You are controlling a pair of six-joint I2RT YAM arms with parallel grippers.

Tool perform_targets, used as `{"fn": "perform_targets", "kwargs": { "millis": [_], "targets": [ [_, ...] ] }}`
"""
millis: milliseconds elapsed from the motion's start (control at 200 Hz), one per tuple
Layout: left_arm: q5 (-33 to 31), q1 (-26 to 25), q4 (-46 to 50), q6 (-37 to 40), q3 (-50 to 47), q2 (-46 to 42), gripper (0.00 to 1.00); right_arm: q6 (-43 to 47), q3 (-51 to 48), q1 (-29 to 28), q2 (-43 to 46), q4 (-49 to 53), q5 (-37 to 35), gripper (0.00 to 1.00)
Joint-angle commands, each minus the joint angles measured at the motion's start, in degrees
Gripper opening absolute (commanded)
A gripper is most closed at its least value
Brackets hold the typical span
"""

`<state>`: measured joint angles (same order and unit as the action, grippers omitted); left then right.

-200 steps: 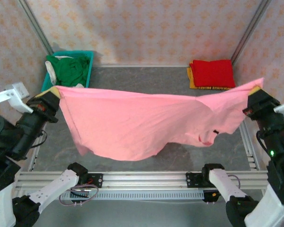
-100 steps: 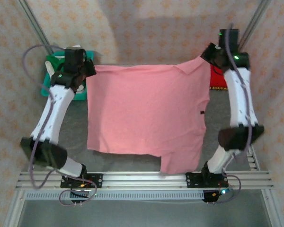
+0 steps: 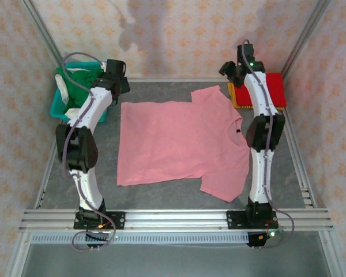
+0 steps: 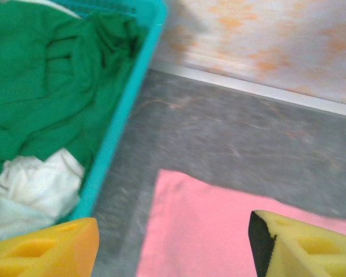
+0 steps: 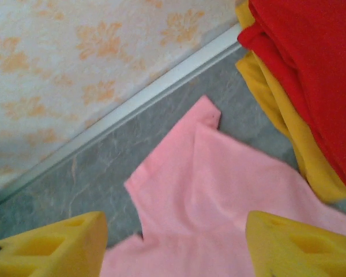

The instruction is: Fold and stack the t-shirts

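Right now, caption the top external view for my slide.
Pink t-shirt flat on the table; folded red and yellow shirts back right, teal basket back left.

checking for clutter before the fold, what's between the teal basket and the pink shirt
A bare strip of grey table separates the teal basket from the pink shirt, seen in the left wrist view.

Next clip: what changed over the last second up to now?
The pink t-shirt, held stretched in the air between both grippers a second ago, was swung toward the far side and now lies flat on the table. The left gripper and right gripper have let go and stand open near its far edge. Unchanged: red t-shirt on the yellow t-shirt, green shirt and white shirt in the teal basket.
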<state>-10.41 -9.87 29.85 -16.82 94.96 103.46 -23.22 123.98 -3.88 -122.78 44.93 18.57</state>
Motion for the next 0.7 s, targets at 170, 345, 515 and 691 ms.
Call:
{"fn": "perform_targets", "kwargs": {
  "millis": [170, 345, 515, 691],
  "targets": [
    [4.96, -2.40, -3.53, -8.45, -19.16, -0.82, 0.64, 4.65, -32.79, -2.30, 18.42, -10.10, -4.90, 0.19],
    [6.77, -1.40, -4.06, -11.23, -17.61, 4.21, 0.52, 8.59, -30.67, -5.02, 11.12, -6.46, -8.23, 0.00],
    [12.62, 1.98, -5.44, -16.45, -16.14, 10.81, 0.49, 7.97, -25.55, -6.49, 1.69, -4.67, -11.01, 0.00],
    [14.96, 4.34, -5.14, -17.98, -13.50, 15.71, 0.47, 6.29, -21.22, -7.02, -4.68, -5.43, -12.33, 0.00]
  ]
}}
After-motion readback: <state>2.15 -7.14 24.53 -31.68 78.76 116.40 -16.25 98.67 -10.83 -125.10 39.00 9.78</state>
